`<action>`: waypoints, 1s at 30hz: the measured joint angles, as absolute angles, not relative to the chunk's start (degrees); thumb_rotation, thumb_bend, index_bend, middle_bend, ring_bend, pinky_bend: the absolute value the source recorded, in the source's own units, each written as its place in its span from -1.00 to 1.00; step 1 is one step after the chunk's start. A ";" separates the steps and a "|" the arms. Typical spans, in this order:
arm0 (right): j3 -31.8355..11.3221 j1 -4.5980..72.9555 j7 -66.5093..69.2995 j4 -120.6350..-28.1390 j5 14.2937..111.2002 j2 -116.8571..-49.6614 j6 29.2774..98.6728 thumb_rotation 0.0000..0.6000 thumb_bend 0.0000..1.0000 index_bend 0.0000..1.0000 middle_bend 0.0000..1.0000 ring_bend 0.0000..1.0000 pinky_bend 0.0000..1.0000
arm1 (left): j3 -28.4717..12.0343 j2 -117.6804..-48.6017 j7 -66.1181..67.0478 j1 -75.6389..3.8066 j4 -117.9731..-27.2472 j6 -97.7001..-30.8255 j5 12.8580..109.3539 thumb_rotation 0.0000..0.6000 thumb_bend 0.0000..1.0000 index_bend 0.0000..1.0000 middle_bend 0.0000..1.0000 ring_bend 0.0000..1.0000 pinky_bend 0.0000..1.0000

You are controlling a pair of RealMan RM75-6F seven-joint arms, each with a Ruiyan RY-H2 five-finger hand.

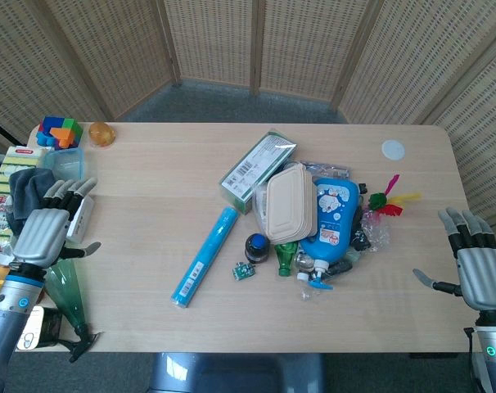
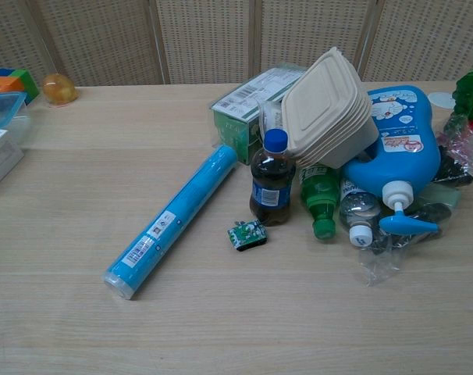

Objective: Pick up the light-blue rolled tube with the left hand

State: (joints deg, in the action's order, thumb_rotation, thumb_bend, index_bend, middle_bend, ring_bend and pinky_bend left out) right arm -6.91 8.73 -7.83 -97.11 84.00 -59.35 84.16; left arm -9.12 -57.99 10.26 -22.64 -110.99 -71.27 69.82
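While untouched, light-blue rolled tube (image 1: 204,256) well apart from left hand (image 1: 45,232) fingers (image 1: 66,191)

Light-blue rolled tube (image 1: 204,257) (image 2: 172,219): a long, slim cylinder in clear wrap with a white printed label along its side. It lies flat on the tabletop, free of any hand, its axis running from 7 o'clock to 1 o'clock.
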 measured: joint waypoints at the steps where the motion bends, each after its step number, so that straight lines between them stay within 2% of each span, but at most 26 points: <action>1: -6.92 8.74 -7.75 -97.11 84.01 -59.43 84.18 0.29 -0.71 -1.00 -1.00 -1.00 -1.00 | -9.03 -57.98 10.36 -22.58 -111.01 -71.32 69.88 1.00 -0.59 -1.00 -1.00 -1.00 -1.00; 17: -6.44 7.44 -6.78 -97.39 84.84 -59.18 85.90 0.28 -0.71 -1.00 -1.00 -1.00 -1.00 | -8.69 -57.50 11.52 -22.18 -112.56 -71.93 70.52 1.00 -0.59 -1.00 -1.00 -1.00 -1.00; 30: -6.38 6.91 -6.35 -97.08 84.82 -59.10 86.24 0.29 -0.71 -1.00 -1.00 -1.00 -1.00 | -8.15 -57.43 11.05 -24.00 -111.21 -68.20 72.41 1.00 -0.58 -1.00 -1.00 -1.00 -1.00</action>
